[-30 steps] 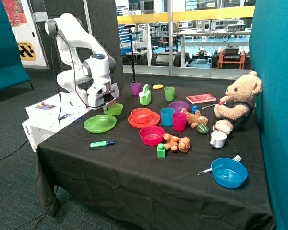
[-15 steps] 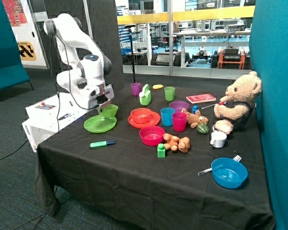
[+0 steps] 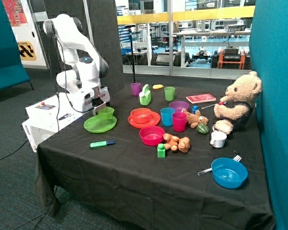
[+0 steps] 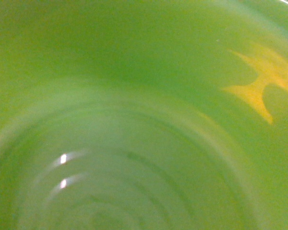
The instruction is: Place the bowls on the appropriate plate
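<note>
My gripper (image 3: 100, 109) is shut on the lime green bowl (image 3: 105, 113) and holds it just over the far part of the green plate (image 3: 93, 126); I cannot tell whether the bowl touches the plate. The bowl's green inside (image 4: 134, 120) fills the wrist view. The orange-red bowl (image 3: 141, 115) sits on the orange plate (image 3: 152, 122) beside the green plate.
A pink bowl (image 3: 151, 135) and a green marker (image 3: 102, 143) lie in front of the plates. Blue (image 3: 167, 116) and pink (image 3: 179, 121) cups stand past the orange plate. A teddy bear (image 3: 237, 101), a white cup (image 3: 218, 139) and a blue bowl (image 3: 229, 172) are at the right side.
The gripper has moved the lime green bowl a little to the left over the green plate. Nothing else has moved.
</note>
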### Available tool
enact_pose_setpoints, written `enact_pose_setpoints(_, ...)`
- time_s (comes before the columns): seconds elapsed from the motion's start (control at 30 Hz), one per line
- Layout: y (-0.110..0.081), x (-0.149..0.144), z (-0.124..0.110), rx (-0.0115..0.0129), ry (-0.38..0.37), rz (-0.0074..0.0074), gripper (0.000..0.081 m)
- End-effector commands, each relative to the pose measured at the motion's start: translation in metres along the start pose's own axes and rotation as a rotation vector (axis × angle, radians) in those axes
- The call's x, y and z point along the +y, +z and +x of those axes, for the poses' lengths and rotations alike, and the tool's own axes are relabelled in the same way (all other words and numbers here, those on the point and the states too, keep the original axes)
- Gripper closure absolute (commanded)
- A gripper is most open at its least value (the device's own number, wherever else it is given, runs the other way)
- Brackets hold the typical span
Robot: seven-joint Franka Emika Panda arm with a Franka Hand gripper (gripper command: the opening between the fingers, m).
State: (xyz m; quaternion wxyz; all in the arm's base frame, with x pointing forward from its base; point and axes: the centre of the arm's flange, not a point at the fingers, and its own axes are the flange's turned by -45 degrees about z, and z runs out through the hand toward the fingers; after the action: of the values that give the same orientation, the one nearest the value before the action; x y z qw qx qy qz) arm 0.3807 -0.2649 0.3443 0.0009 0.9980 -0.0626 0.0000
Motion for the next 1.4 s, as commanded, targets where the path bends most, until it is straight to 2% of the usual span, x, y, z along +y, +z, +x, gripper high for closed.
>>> enact_pose_setpoints(0.0,0.013,0.017,-0.003,0.0000,0.014,0.0018,0.0808)
enact_pose_setpoints(0.47,0.039,0.016,-0.010,0.0000,-0.002,0.0018,0.0808)
enact_pose_setpoints(0.77,0.039,0.015,-0.010,0.0000,-0.014,0.0018,0.0808)
enact_pose_setpoints(0.83,0.038,0.014,-0.009,0.0000,-0.017,0.0018,0.0730)
enact_pose_setpoints(0.93,0.038,0.013,-0.007,0.0000,-0.024,0.0018,0.0554)
enact_pose_setpoints(1.1,0.038,0.011,-0.006,0.0000,-0.035,0.0018,0.0370)
enact_pose_setpoints(1.23,0.038,0.010,-0.007,0.0000,-0.040,0.0018,0.0312)
enact_pose_setpoints(1.37,0.038,0.008,-0.006,0.0000,-0.041,0.0018,0.0291)
